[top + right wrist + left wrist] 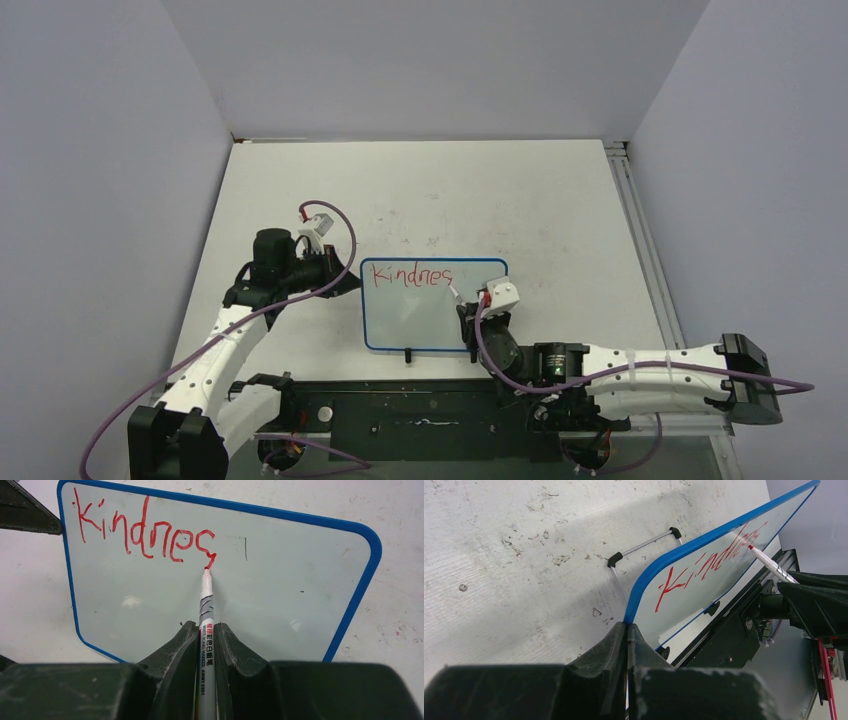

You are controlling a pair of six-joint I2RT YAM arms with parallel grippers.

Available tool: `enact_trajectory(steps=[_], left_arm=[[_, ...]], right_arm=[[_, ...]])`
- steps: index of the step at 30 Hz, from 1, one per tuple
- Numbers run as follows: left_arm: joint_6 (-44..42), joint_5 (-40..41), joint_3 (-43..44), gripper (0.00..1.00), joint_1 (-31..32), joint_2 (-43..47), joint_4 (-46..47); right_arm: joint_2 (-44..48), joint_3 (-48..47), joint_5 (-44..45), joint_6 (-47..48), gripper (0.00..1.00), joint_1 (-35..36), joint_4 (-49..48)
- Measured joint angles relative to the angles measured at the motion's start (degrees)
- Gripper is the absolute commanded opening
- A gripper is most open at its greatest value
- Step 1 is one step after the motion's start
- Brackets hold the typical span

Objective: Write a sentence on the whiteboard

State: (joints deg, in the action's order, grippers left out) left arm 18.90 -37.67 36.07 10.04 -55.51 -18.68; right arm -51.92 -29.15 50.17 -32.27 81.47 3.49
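Note:
The blue-framed whiteboard (434, 305) stands on the table in front of the arms, with red letters "Kindnes" (145, 530) along its far edge. My left gripper (627, 627) is shut at the board's left edge (634, 600), its tips against the blue frame. My right gripper (205, 630) is shut on a white marker (206, 625). The marker's red tip (206, 569) touches the board at the tail of the last "s". In the top view the right gripper (478, 300) sits over the board's right part and the left gripper (345, 272) at its left edge.
The white tabletop (560, 210) is scuffed and marked. A wire stand with black ends (644, 545) shows behind the board in the left wrist view. A metal rail (640, 240) runs along the table's right side. Grey walls enclose the table.

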Motion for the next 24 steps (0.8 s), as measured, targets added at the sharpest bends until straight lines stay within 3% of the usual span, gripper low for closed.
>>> enact_trajectory(steps=[15, 24], left_arm=[[0.00, 0.22, 0.00, 0.00, 0.00, 0.00, 0.00], [0.00, 0.07, 0.00, 0.00, 0.04, 0.00, 0.00]], right_arm=[[-3.23, 0.02, -0.96, 3.54, 0.05, 0.11, -6.03], [1.20, 0.00, -0.79, 5.05, 0.05, 0.74, -6.01]])
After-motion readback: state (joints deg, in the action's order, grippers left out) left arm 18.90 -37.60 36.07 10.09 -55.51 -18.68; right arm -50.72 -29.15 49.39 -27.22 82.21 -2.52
